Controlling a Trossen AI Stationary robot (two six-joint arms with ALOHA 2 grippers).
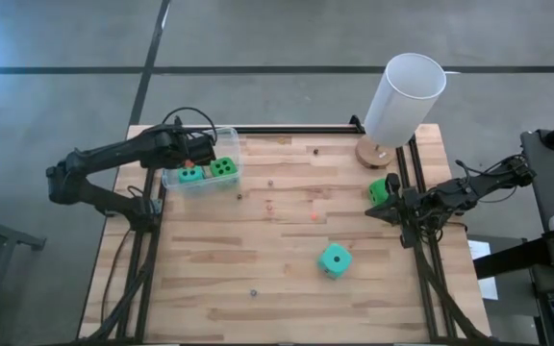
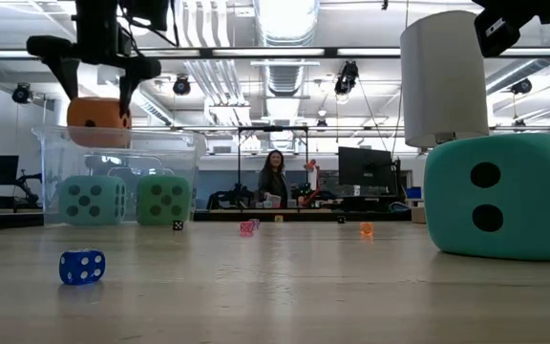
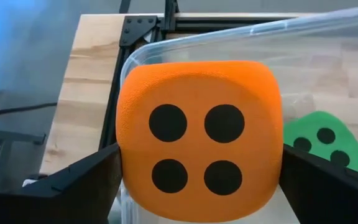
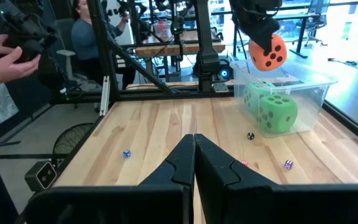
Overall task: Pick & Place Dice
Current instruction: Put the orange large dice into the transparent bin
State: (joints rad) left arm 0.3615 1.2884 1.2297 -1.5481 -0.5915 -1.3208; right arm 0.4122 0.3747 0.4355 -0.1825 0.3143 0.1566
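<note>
An orange die (image 3: 199, 140) with its four-pip face toward the wrist camera hangs between the wide-spread fingers of my left gripper (image 2: 96, 96), just over the clear tub (image 1: 227, 179) at the table's far left. A teal die and a green die (image 1: 223, 168) lie in the tub on its floor. A teal die (image 1: 334, 259) rests on the table right of centre, toward the near edge. Another green die (image 1: 380, 189) sits at the right rail, beside my right gripper (image 1: 392, 204), which is shut, holds nothing and hovers above the table. My left gripper has the orange die between its two fingers, which lie against two opposite side faces (image 3: 127, 163). The fingers slant down from the table's left side. The die hangs tilted in the air, its underside about level with the tub's rim (image 2: 160, 134), clear of the dice below.
A tall white cylinder (image 1: 404, 101) stands on a round wooden foot at the far right. Several tiny dice, one of them blue (image 2: 82, 267), are scattered over the wooden top. Black frame rails (image 1: 421, 240) run along both sides. A person's hands (image 4: 8, 53) show beyond the table.
</note>
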